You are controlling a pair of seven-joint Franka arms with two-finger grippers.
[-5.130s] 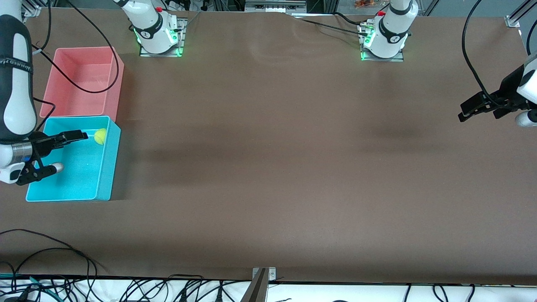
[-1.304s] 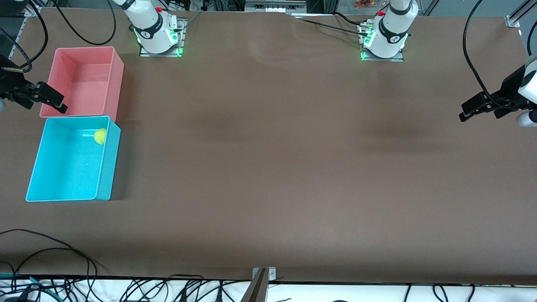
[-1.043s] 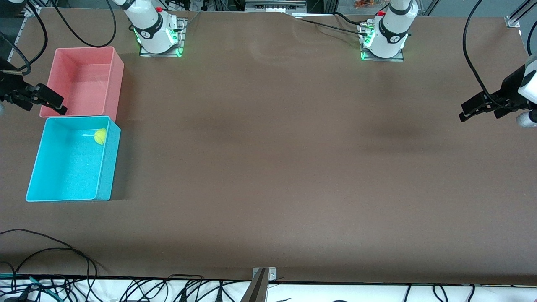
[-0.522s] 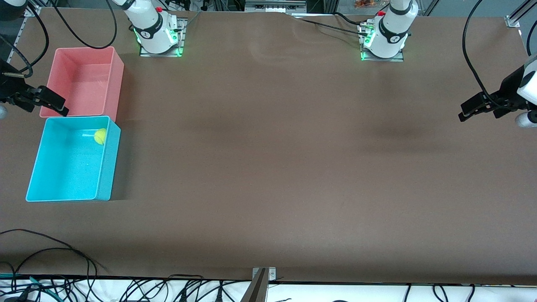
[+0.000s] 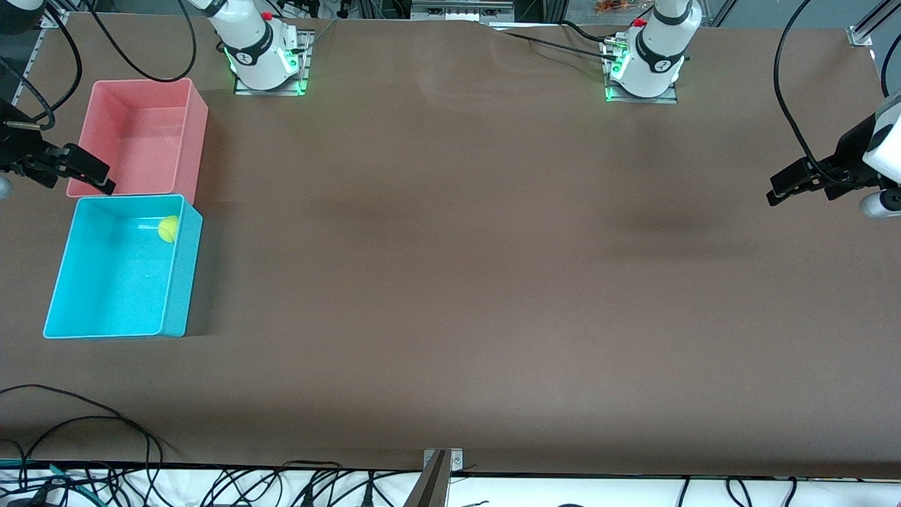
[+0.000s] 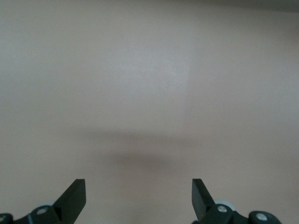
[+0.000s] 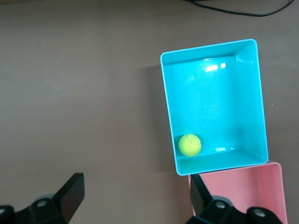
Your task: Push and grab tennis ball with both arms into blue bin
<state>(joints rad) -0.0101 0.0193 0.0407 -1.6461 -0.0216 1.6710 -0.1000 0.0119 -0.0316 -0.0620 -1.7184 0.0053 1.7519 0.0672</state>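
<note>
The tennis ball [image 5: 167,229] lies inside the blue bin [image 5: 179,282], in the corner next to the pink bin. It also shows in the right wrist view [image 7: 189,144], inside the blue bin [image 7: 168,107]. My right gripper [image 5: 81,174] is open and empty, up in the air over the table edge beside the pink bin; in its wrist view [image 7: 135,196] the jaws stand wide apart. My left gripper [image 5: 802,193] is open and empty over bare table at the left arm's end, and waits there; its wrist view [image 6: 138,196] shows only the table.
The pink bin [image 5: 197,134] stands touching the blue bin, farther from the front camera, and shows in the right wrist view [image 7: 247,191]. Both arm bases [image 5: 264,60] [image 5: 644,63] stand along the back edge. Black cables hang over the front edge.
Five seconds ago my right gripper was over the blue bin near the ball; it has since pulled away to beside the pink bin. The ball and the left arm have hardly moved.
</note>
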